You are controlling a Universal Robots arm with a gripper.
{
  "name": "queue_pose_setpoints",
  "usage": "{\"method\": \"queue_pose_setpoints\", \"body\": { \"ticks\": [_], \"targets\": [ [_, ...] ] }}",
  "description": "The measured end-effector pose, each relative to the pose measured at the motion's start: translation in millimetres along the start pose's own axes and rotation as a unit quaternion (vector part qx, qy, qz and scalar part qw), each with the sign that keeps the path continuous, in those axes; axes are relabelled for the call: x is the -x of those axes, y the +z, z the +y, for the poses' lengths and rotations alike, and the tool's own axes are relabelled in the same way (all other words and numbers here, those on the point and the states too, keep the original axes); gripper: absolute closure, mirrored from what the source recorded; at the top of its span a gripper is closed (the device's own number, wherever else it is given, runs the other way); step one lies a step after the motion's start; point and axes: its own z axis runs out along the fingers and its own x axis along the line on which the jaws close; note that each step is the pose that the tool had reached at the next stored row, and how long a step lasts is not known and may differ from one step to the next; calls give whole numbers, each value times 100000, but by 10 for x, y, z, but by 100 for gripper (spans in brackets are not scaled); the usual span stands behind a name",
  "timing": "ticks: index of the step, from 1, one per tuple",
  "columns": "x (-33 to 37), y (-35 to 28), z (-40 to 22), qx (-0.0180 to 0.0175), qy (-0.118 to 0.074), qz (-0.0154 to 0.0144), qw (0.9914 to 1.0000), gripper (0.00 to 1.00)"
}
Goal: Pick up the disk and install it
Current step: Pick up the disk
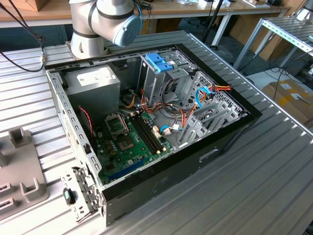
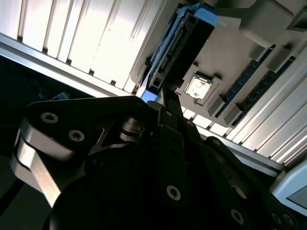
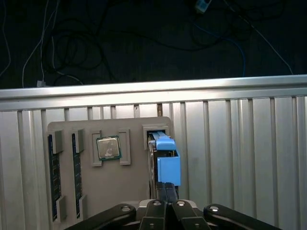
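**Gripper (image 3: 167, 186) clamped on disk (image 3: 168, 160) at tray slot**

On my feed the fingers (image 3: 163, 191) are drawn tight together w/ tips on the disk's light-blue rail, so I read it as pinching the disk. The disk stands on edge in a walled slot of the grey tray (image 3: 134, 191), at the tray edge farthest from the RAM sticks (image 3: 52, 167). The slot walls hug it on both sides. The CPU (image 3: 108, 147) sits in its own pocket just beside the slot, btw disk and RAM. In the second wrist view the disk runs slantwise away from the fingers, w/ the tray behind it.

The tray lies flat on the ribbed aluminium table (image 3: 240, 153), near a table edge. Past that edge I see dark floor w/ loose wires (image 3: 72, 52).

In the exterior view the arm (image 1: 115, 19) stands on the table just beside a corner of the open PC case (image 1: 161, 183).

Inside the case:
- PSU (image 1: 93, 81) in the corner nearest the arm
- mobo (image 1: 129, 142) on the case floor
- metal drive cage (image 1: 161, 83) upright mid-case, w/ blue latch (image 1: 159, 63) on top
- orange and blue cables (image 1: 205, 93) draped across the bays next to the cage

More wiring lies btw cage and mobo.
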Motion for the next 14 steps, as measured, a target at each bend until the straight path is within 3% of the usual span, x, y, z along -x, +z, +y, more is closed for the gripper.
{"method": "queue_pose_setpoints", "body": {
  "ticks": [8, 14],
  "targets": [
    [7, 3, -125, -7, 2, -1, 100000, 89],
    [9, 3, -164, -6, 2, -2, 100000, 89]
  ]
}}
